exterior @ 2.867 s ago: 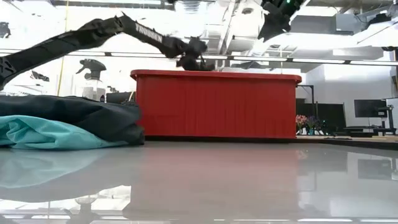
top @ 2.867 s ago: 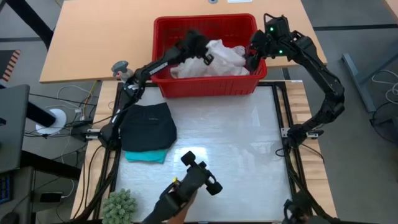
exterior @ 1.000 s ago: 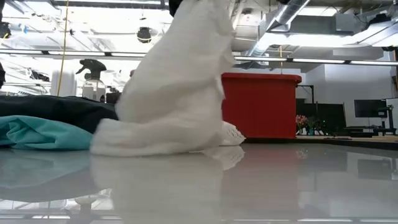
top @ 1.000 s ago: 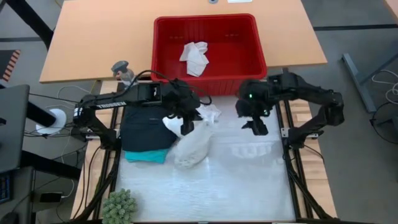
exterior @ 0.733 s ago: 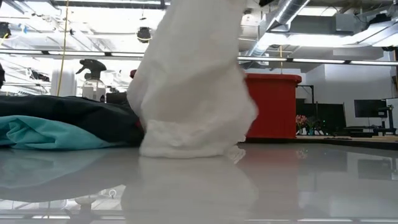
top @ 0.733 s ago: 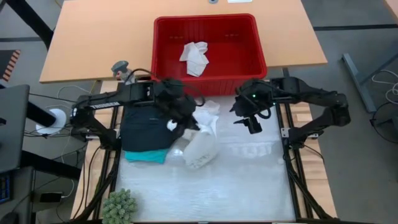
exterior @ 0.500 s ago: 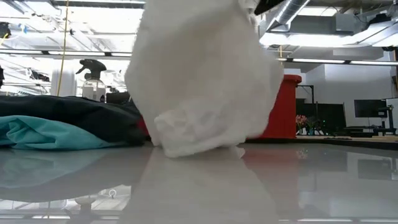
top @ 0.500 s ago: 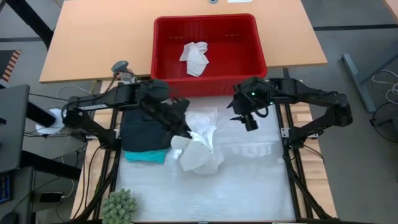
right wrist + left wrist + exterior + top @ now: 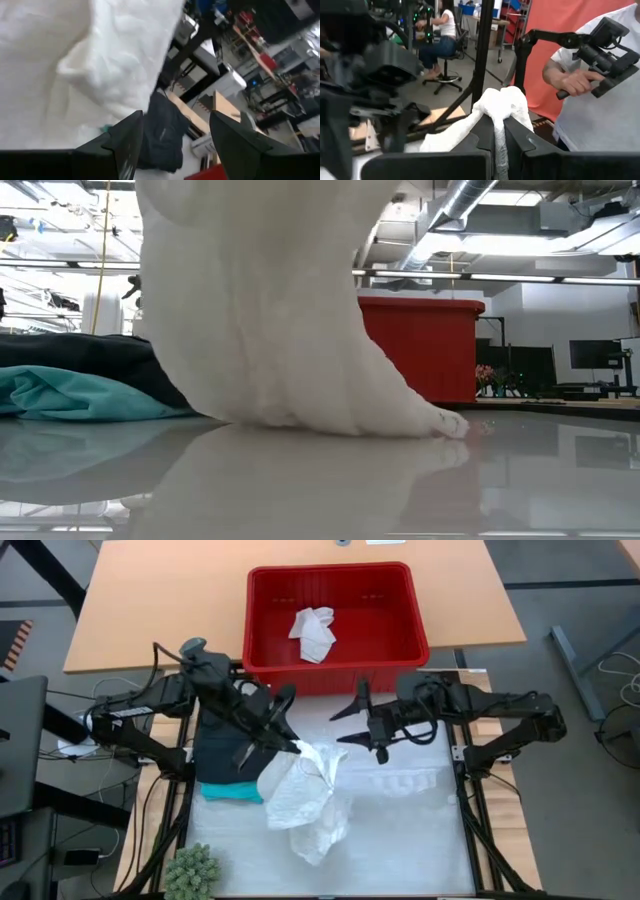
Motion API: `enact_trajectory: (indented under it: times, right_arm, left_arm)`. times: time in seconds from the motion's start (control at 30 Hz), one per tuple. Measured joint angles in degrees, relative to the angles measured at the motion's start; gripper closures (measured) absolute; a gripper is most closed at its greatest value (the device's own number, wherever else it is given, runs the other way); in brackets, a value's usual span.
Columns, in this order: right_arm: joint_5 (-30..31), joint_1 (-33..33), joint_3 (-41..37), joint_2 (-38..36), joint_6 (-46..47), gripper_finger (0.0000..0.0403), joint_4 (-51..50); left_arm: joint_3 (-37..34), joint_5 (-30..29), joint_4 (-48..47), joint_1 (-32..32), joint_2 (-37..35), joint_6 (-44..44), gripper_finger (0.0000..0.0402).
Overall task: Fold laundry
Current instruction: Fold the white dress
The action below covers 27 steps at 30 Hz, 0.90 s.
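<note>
My left gripper (image 9: 288, 743) was clamped shut on a bunched fold of the white garment (image 9: 305, 795), over the table's (image 9: 410, 830) middle. The cloth hung down from it, its lower part trailing on the glossy surface. In my left wrist view the fabric (image 9: 501, 107) bulged up between my closed fingers (image 9: 517, 142).

My right gripper (image 9: 352, 724) hung just beside it with its jaws spread wide and nothing between them, pointed at the cloth.

The garment draped and crumpled freely, so I judged it light, limp and not fragile; it would sag wherever it was unsupported. I thought the best second hold was an outer edge or corner, though I could not tell hem from sleeve in the folds.

The folded black garment (image 9: 225, 740) lay over the teal one (image 9: 235, 790) at the table's left. Another white piece (image 9: 313, 632) lay in the red basket (image 9: 262, 665).
</note>
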Motion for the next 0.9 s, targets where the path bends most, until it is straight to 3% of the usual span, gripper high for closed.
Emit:
enact_trajectory:
  times: [0.47, 0.77, 0.9]
  right_arm:
    - [-1.1, 1.8, 0.0, -0.1, 2.8, 0.0148, -0.6]
    - [-1.2, 1.7, 0.0, -0.1, 2.9, 0.0148, 7.6]
    - [-0.1, 1.7, 0.0, 0.0, 3.4, 0.0173, 8.1]
  left_arm:
    - [0.0, -3.1, 4.3, 0.5, -0.5, 1.3, 0.0401]
    - [0.0, -1.9, 4.3, 0.1, -0.3, -0.9, 0.0401]
    - [0.0, -2.0, 5.2, 0.1, -0.3, -0.9, 0.0401]
